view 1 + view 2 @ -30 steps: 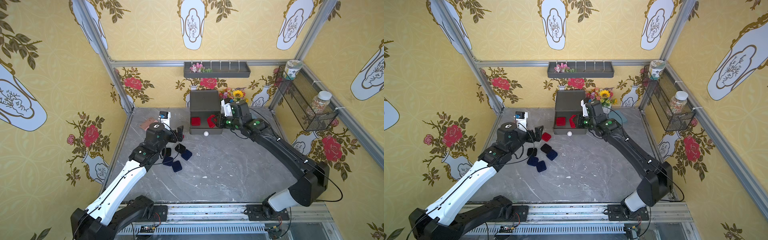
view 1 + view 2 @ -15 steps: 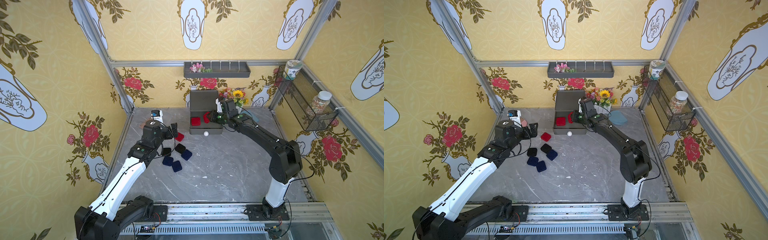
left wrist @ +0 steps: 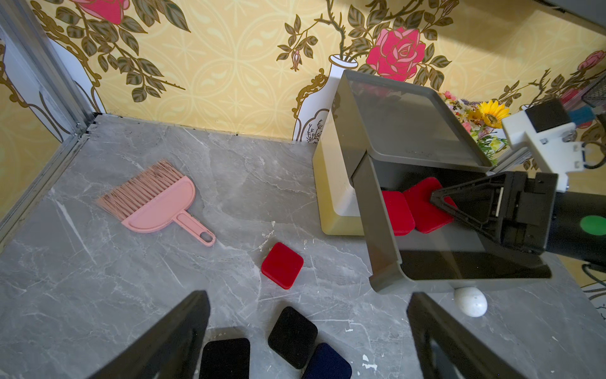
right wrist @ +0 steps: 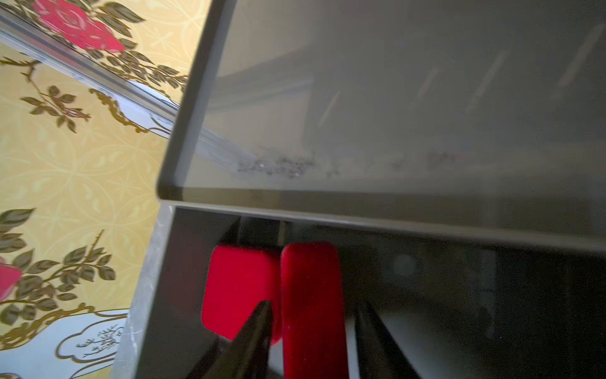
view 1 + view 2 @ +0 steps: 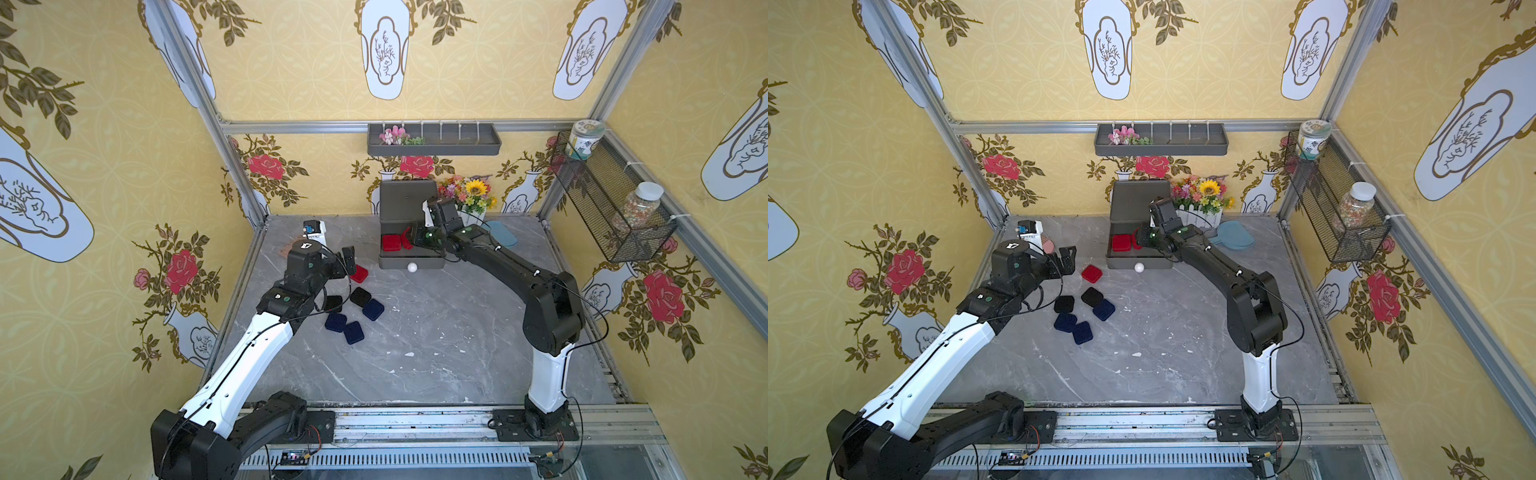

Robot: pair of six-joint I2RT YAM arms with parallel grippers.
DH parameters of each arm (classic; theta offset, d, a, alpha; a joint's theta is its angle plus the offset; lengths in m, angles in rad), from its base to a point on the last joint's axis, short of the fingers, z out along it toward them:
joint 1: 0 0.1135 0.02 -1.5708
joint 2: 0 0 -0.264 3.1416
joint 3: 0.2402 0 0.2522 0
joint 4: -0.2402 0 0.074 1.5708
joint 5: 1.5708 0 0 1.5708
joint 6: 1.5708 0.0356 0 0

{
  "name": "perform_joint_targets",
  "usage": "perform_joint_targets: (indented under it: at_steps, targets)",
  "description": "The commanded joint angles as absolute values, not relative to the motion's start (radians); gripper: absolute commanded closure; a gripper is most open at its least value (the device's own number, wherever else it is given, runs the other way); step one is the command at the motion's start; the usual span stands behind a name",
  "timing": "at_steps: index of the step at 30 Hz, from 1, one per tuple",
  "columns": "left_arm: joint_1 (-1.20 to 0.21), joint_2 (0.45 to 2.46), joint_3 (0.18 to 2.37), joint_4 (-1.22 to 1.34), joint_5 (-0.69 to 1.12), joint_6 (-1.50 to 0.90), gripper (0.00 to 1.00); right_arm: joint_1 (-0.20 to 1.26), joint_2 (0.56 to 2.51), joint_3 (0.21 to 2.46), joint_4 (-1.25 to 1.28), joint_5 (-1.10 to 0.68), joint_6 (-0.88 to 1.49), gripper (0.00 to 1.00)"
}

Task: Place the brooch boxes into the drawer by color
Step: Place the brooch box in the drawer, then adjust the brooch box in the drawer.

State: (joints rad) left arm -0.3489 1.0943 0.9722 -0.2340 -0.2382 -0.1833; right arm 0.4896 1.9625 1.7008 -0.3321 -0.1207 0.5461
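Red velvet brooch boxes, two filed in the drawer (image 5: 409, 199), its dark grey top tier (image 5: 411, 262) pulled open.
Probably light, stiff and grippy; pinch across opposite edges. Flat red box (image 5: 390, 242) lies at the tier's left, with the tilted red box (image 4: 311, 279) beside it between the right gripper (image 4: 314, 303)'s parted jaws. Third red box (image 5: 358, 274), black boxes (image 5: 360, 296) and navy boxes (image 5: 353, 332) lie left of the drawer, by the wide-spread left gripper (image 3: 308, 295). Only the right wrist view shows slack at the jaws; only the top views show all three navy.

top pair: up high at the front, both looking down on the whole counter (image 5: 436, 332) | left wrist: close, facing the drawer (image 3: 410, 124) | right wrist: jammed right up against the same drawer, kinda blurry I think
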Motion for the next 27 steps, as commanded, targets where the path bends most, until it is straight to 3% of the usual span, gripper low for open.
perform_joint_targets:
  at_steps: [1,9,14,16,18,20,27]
  targets:
    - [-0.348,1.100,0.966,-0.225,-0.223,-0.173,0.00,0.493,1.964,1.719,-0.385,-0.054,0.509,0.35]
    - [-0.347,1.112,0.969,-0.226,-0.237,-0.182,0.00,0.510,1.935,1.759,-0.451,0.017,0.444,0.27]
    - [-0.330,1.134,0.983,-0.255,-0.249,-0.202,0.00,0.527,1.912,1.791,-0.498,0.076,0.398,0.31]
    - [-0.321,1.141,0.989,-0.264,-0.257,-0.210,0.00,0.529,1.908,1.798,-0.517,0.097,0.380,0.50]
    - [-0.313,1.146,0.992,-0.268,-0.254,-0.216,0.00,0.529,1.908,1.799,-0.526,0.104,0.361,0.83]
    - [-0.308,1.146,0.992,-0.270,-0.254,-0.220,0.00,0.529,1.917,1.804,-0.539,0.114,0.343,1.00]
    - [-0.220,1.215,1.027,-0.343,-0.227,-0.305,0.00,0.529,1.997,1.862,-0.619,0.168,0.323,1.00]
